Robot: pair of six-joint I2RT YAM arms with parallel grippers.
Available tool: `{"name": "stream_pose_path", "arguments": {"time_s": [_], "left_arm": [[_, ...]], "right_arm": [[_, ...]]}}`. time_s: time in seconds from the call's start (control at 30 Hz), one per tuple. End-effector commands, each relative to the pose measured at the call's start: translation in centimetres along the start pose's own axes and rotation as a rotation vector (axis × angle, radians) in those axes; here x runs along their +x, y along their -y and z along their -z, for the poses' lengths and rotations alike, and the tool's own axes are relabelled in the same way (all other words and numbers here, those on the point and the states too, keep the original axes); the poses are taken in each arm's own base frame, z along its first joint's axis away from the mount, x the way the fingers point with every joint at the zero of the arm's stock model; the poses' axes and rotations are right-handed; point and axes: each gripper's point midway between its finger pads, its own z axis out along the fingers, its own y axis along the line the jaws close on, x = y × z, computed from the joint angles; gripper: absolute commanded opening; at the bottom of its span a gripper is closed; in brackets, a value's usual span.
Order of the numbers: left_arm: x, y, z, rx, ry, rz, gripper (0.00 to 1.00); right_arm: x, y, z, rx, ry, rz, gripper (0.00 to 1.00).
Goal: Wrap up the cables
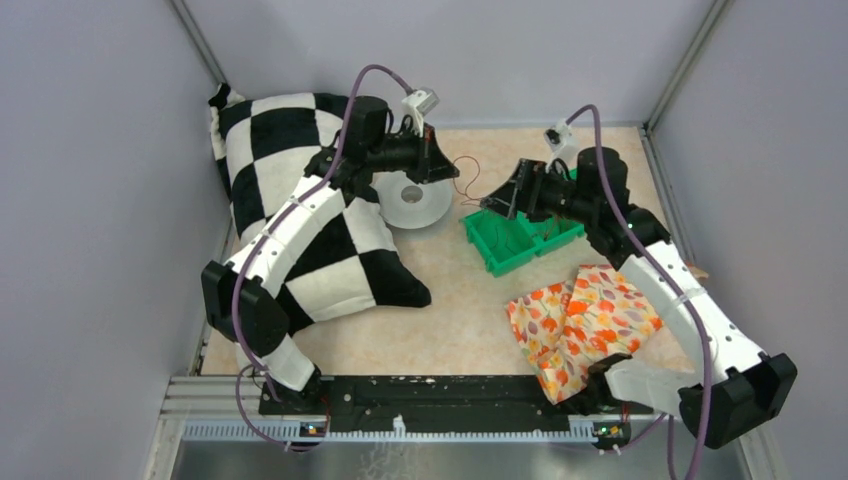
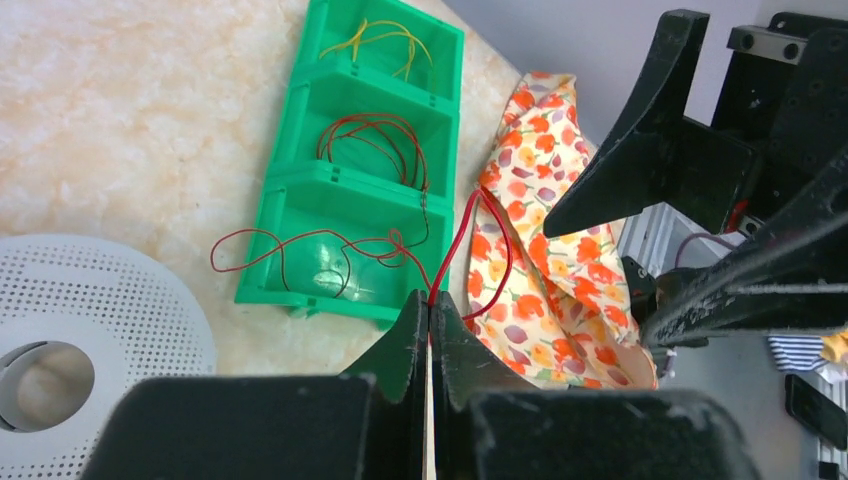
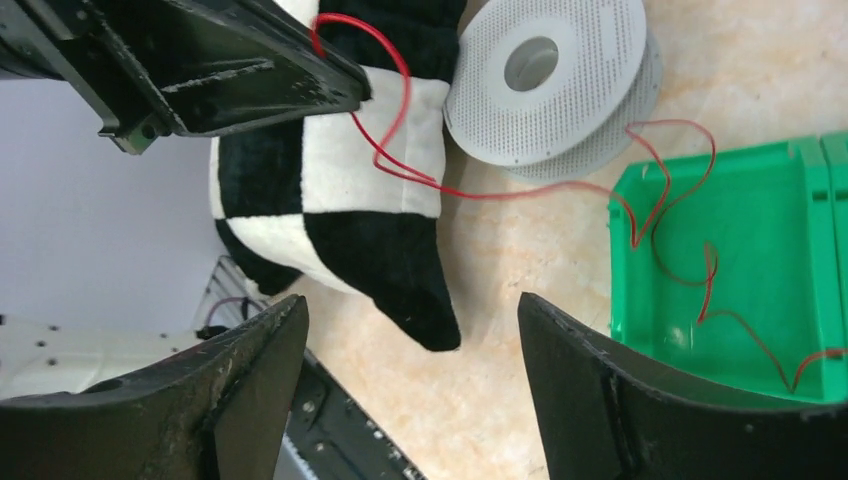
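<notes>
Near the bench's far edge, the left claw [image 2: 430, 300] pinches a red wire [image 2: 452, 250] trailing from the green tray [image 2: 300, 170], so coiling seems to be starting, and the wide-spread right claw [image 3: 412, 310] should probably catch the slack.

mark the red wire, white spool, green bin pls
red wire [image 2: 450, 255], left wrist view, taut straight stretch.
white spool [image 3: 600, 60], right wrist view, perforated flange.
green bin [image 2: 345, 185], left wrist view, divider wall.

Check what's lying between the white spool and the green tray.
One red cable crosses bare tabletop between white spool and green tray; right wrist view shows it best.
</notes>
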Motion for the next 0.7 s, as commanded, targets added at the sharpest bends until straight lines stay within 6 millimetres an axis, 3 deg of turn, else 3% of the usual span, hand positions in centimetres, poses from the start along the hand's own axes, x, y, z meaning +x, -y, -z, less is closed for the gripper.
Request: {"name": "stream_pose_path", "arguments": {"time_s": [0.0, 0.07, 0.27, 0.5, 0.6, 0.67], "left_arm": [[-0.5, 2.0, 1.2, 0.053, -0.002, -0.042, 0.00], [-0.7, 2.2, 1.4, 0.054, 0.005, -0.046, 0.00], [-0.7, 2.9, 1.7, 0.082, 0.001, -0.047, 0.00], [0.0, 3.6, 2.0, 0.122, -0.031, -0.070, 0.00], [0.2, 3.9, 2.1, 0.138, -0.039, -0.075, 0.00], [0.1, 4.2, 2.0, 0.151, -0.041, -0.076, 0.00]], "right_arm": [[-3.4, -1.4, -1.6, 0.082, 0.145, 0.148, 0.72], [-4.0, -2.3, -2.5, 0.052, 0.175, 0.123, 0.70], [-5.3, -2.7, -4.3, 0.058, 0.197, 0.100, 0.68], [-6.3, -2.9, -5.2, 0.067, 0.189, 0.112, 0.55], [-6.0, -3.2, -5.7, 0.043, 0.164, 0.107, 0.48], [-5.6, -3.4, -6.1, 0.021, 0.143, 0.099, 0.37]]}}
